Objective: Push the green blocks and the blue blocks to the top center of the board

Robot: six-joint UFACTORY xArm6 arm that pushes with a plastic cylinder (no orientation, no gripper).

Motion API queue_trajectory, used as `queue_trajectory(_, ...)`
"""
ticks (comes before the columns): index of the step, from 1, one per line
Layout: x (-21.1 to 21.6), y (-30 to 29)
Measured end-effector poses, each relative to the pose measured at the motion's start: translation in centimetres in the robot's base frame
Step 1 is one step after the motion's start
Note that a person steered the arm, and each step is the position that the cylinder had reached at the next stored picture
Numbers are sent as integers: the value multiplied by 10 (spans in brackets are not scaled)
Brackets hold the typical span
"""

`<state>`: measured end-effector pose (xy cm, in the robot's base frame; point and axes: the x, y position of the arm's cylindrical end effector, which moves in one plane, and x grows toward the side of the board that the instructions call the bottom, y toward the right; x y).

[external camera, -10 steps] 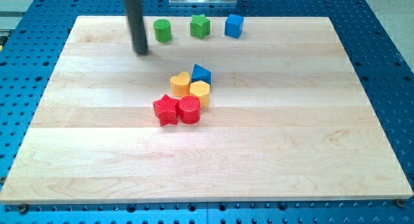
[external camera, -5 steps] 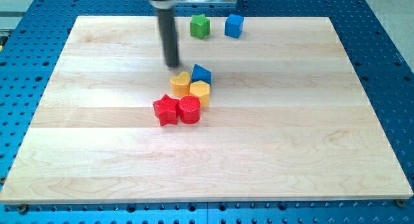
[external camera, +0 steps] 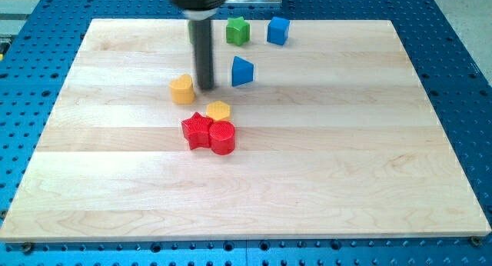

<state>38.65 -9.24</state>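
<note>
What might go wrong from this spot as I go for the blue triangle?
My tip sits between the yellow heart and the blue triangle. Pushing from here would likely send the triangle toward the view's right, not the top. The green cylinder is hidden behind the rod, so a swing upward may knock it. The green star sits close above.

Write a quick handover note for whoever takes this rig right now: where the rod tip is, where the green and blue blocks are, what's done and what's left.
My tip is on the board between the yellow heart block and the blue triangular block, touching neither as far as I can tell.
Green star block and blue cube sit at the top centre: done.
A sliver of green behind the rod looks like a third green block, mostly hidden.
Left: push the blue triangular block up to the top centre.
</note>
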Motion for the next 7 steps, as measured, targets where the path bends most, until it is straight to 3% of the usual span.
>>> queue_trajectory(1, 10, 45)
queue_trajectory(2, -8, 88)
queue_trajectory(3, -52, 96)
queue_trajectory(4, -62, 95)
queue_trajectory(5, -56, 146)
queue_trajectory(6, -75, 162)
queue_trajectory(7, -84, 160)
